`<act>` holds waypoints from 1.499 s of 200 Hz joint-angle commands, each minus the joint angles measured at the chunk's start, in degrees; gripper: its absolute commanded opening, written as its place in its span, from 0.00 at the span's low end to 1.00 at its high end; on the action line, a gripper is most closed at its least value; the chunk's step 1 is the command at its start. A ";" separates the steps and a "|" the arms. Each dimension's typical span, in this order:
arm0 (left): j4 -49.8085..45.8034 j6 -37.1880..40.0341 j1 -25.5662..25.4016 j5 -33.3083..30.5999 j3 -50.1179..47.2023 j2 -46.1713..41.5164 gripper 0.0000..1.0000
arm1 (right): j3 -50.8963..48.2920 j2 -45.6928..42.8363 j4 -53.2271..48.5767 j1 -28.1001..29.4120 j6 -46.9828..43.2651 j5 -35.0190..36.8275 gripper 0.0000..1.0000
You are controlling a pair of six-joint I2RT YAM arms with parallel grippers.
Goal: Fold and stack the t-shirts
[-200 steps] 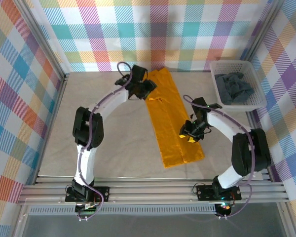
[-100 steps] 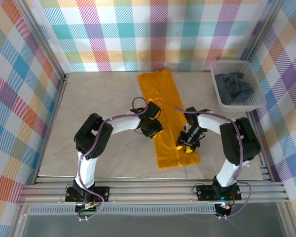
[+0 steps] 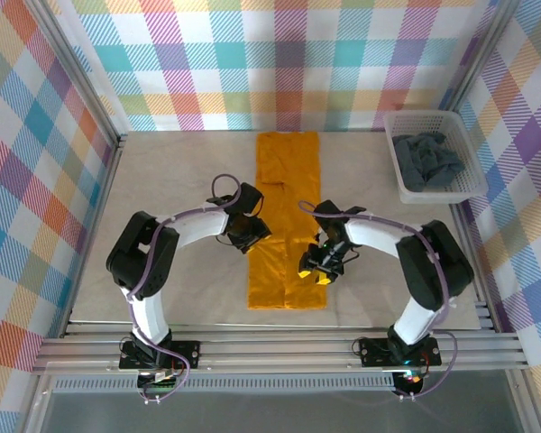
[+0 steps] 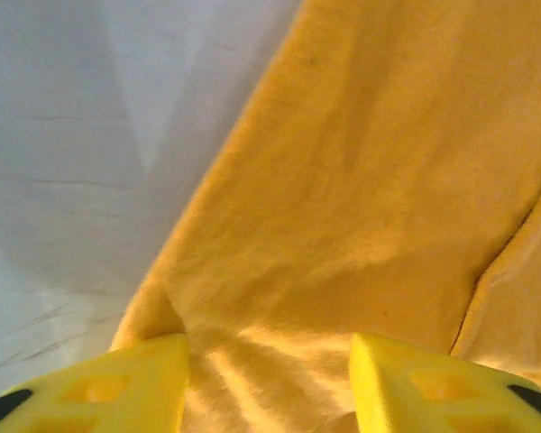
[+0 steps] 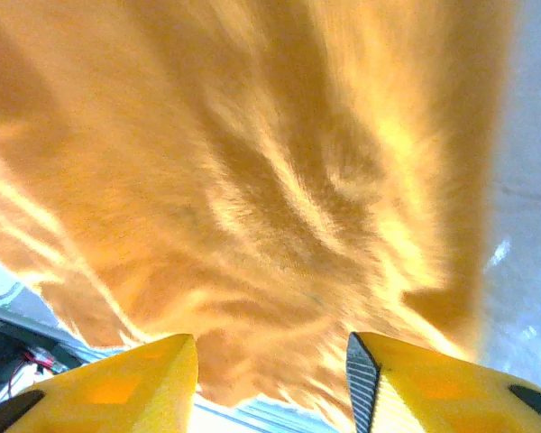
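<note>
At mid-table, the orange shirt (image 3: 286, 221) lies folded in a long strip running near to far, flanked by the left gripper (image 3: 255, 237) at its left edge and the right gripper (image 3: 316, 273) at its right edge, both with jaws parted.

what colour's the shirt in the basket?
Dark slate-grey. The shirt lies crumpled in the white basket; best seen in the top external view.

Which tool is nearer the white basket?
Right. The right tool is over the orange shirt's right side, toward the basket; the left tool is at its left edge, farther off.
</note>
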 commanded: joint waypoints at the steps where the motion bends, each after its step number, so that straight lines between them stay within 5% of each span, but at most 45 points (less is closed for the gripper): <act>1: -10.23 4.19 0.06 -3.40 0.17 -7.64 0.54 | 0.10 -8.29 -4.83 -0.29 0.87 3.04 0.50; 50: -18.05 10.64 -3.00 13.12 -11.73 -12.09 0.48 | -9.39 -14.23 -7.40 -1.60 2.95 -4.25 0.50; 90: -15.52 9.54 -5.74 19.00 -17.57 -12.59 0.50 | -10.53 -7.77 -4.84 -1.49 3.37 -10.48 0.49; 194: -12.61 8.53 -9.05 20.41 -18.57 -8.92 0.43 | -13.32 -4.85 -2.30 1.60 7.04 -9.05 0.42; 256: -11.07 8.87 -9.94 20.85 -16.65 -6.35 0.29 | -14.61 -6.01 -1.12 1.74 8.39 -6.43 0.45; 300: -10.39 8.22 -10.05 20.54 -13.53 -4.83 0.23 | -12.67 -2.82 2.97 2.72 10.60 -7.29 0.35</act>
